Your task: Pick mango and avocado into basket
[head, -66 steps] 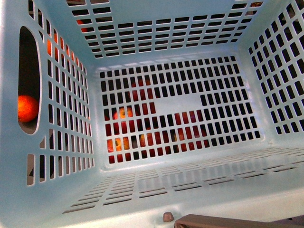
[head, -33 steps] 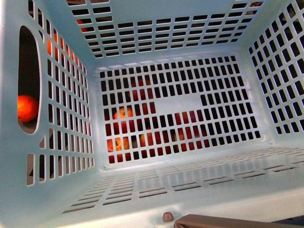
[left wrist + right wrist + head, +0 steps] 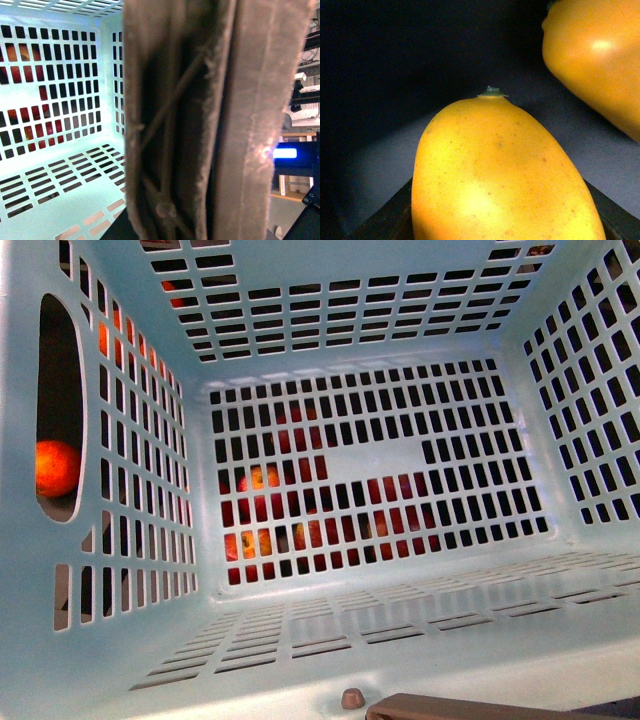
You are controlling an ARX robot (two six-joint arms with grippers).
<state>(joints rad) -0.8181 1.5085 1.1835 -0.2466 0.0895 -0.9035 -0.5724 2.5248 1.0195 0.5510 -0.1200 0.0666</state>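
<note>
1. I see a round orange fruit point(image 3: 57, 468) at the far left of the front view.
2. I only partly see red and orange-yellow fruits point(image 3: 262, 480) clustered near the middle.
3. My left wrist view shows a blue light point(image 3: 285, 153) glowing below pale shelving point(image 3: 306, 116).

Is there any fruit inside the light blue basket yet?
No, the pale turquoise slotted plastic basket holds nothing; the round orange fruit shows only through its side opening, outside.

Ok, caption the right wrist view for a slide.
Smooth yellow-orange oval mango with green stem nub fills the frame, a second mango beyond.
</note>
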